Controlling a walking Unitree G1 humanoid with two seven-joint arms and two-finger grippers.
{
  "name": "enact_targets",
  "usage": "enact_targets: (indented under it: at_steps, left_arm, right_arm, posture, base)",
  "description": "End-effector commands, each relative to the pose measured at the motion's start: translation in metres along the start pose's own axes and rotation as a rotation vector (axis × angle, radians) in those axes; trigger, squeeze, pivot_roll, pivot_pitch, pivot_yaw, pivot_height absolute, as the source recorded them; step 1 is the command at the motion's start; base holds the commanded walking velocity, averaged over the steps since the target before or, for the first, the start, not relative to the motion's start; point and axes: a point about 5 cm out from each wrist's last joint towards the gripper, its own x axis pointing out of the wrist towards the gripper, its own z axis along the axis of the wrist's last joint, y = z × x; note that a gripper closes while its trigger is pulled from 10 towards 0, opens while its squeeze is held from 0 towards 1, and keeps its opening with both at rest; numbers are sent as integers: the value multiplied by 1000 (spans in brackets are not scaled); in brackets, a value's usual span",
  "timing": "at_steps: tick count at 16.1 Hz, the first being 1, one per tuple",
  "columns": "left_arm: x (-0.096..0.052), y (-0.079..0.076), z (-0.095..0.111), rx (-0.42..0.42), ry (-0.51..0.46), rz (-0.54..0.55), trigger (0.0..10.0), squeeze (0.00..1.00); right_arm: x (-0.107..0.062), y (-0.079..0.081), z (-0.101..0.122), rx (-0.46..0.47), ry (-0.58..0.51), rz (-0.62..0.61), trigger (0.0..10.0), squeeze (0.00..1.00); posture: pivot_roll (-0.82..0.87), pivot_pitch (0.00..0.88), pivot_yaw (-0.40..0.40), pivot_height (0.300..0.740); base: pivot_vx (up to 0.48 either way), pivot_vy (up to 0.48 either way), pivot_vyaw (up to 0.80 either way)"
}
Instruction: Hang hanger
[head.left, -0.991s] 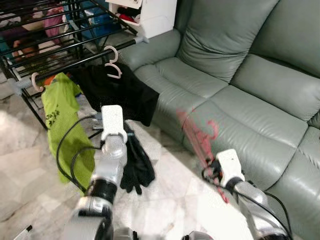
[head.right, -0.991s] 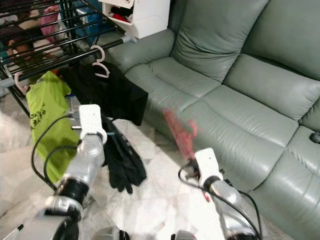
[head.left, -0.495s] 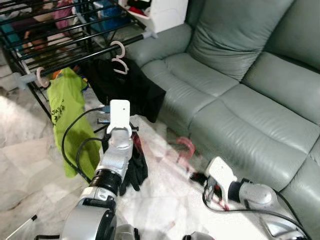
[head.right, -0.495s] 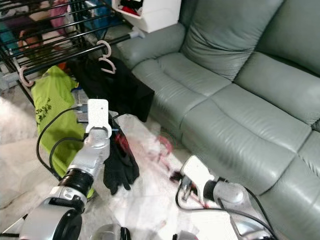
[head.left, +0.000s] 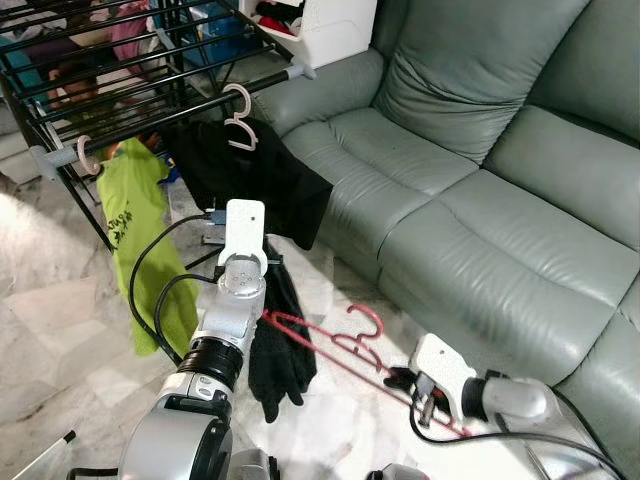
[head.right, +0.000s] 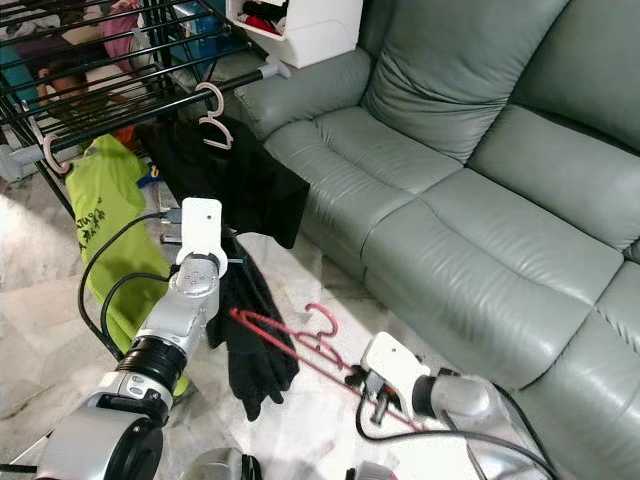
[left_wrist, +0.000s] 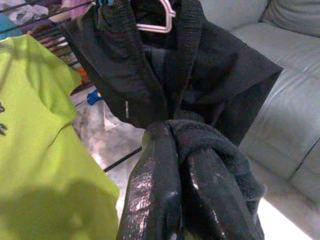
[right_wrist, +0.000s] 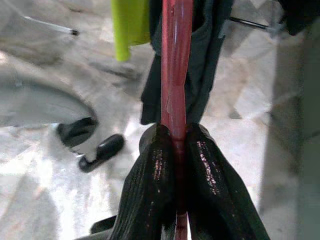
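My right gripper (right_wrist: 175, 150) pinches a slim red plastic hanger (head.left: 330, 345); my left gripper (left_wrist: 175, 150) clamps limp black cloth (head.left: 280, 350). At twelve o'clock stand a grey leather sofa (head.left: 480, 200) and a black wire rack (head.left: 110, 70) on the marble floor (head.left: 60, 330).

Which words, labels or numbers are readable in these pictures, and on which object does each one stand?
Dark print on the green shirt hanging from the drying rack: too small and blurred to read.
No other text or label can be made out on the red hanger, the black garment, the hanging black jacket or the sofa.
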Motion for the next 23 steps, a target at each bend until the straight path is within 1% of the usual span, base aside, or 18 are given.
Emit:
enact_targets:
  at_steps: [1,3,4,5,6,7,9,10,11,12,14,16,17,18,19,21,22,23]
  left_arm:
    - [1,5,19,0,-69,-39,10000,0]
    - [0,4,20,22,-77,-72,10000,0]
    - [-2,1,20,70,-108,-125,10000,0]
    - [-2,-1,21,74,-103,-144,10000,0]
    - [-3,-3,23,105,-122,-166,10000,0]
    - [-4,-5,23,162,-130,-168,10000,0]
    - [-3,-7,22,220,-132,-138,10000,0]
    - [-2,-7,22,271,-159,-95,10000,0]
    - [-2,-9,22,274,-163,-108,10000,0]
    - [-3,-13,20,276,-161,-154,10000,0]
    - [-4,-14,18,321,-167,-148,10000,0]
    - [-3,-14,15,359,-167,-146,10000,0]
    - [-2,-13,14,377,-172,-139,10000,0]
    - [-2,-13,14,384,-171,-155,10000,0]
    - [-2,-13,14,392,-168,-160,10000,0]
    - [2,-6,11,414,-134,-107,10000,0]
    - [7,6,7,409,-86,-18,10000,0]
    - [9,14,5,403,-55,39,10000,0]
  right_arm:
    - [4,-7,7,-24,-29,-45,10000,0]
    - [5,-9,8,-49,-30,-64,10000,0]
    - [7,-12,11,-68,-37,-79,10000,0]
    - [7,-14,12,-79,-43,-93,10000,0]
    - [7,-15,13,-92,-43,-103,10000,0]
    - [7,-15,14,-98,-49,-104,10000,0]
    - [7,-13,17,-89,-67,-90,10000,0]
    - [6,-11,20,-102,-81,-77,10000,0]
    - [6,-13,21,-120,-79,-101,10000,0]
    - [6,-16,22,-146,-73,-131,10000,0]
    - [7,-16,24,-164,-77,-130,10000,0]
    - [6,-13,35,-164,-120,-108,10000,0]
    - [6,-14,38,-168,-131,-118,10000,0]
    - [7,-21,38,-176,-127,-177,10000,0]
    - [6,-25,35,-193,-105,-199,10000,0]
    - [5,-33,30,-205,-75,-258,10000,0]
    - [3,-34,31,-186,-82,-264,10000,0]
    - [3,-34,30,-186,-79,-265,10000,0]
  posture:
    - [-22,0,50,740]
    - [-18,0,49,740]
    - [-18,0,48,740]
    - [-19,0,47,740]
    - [-20,0,49,740]
    - [-20,0,49,740]
    - [-27,0,52,740]
    - [-36,0,56,740]
    - [-38,0,57,740]
    - [-38,0,57,740]
    - [-40,0,62,740]
    - [-40,0,69,740]
    - [-41,0,71,740]
    - [-41,0,69,740]
    - [-41,0,69,740]
    - [-36,0,67,740]
    - [-36,0,67,740]
    - [-36,0,69,740]
  base:
    - [0,0,0]
    - [0,0,0]
    - [0,0,0]
    - [0,0,0]
    - [0,0,0]
    - [0,0,0]
    - [0,0,0]
    - [0,0,0]
    - [0,0,0]
    - [0,0,0]
    - [0,0,0]
    - [0,0,0]
    - [0,0,0]
    - [0,0,0]
    - [0,0,0]
    - [0,0,0]
    - [0,0,0]
    - [0,0,0]
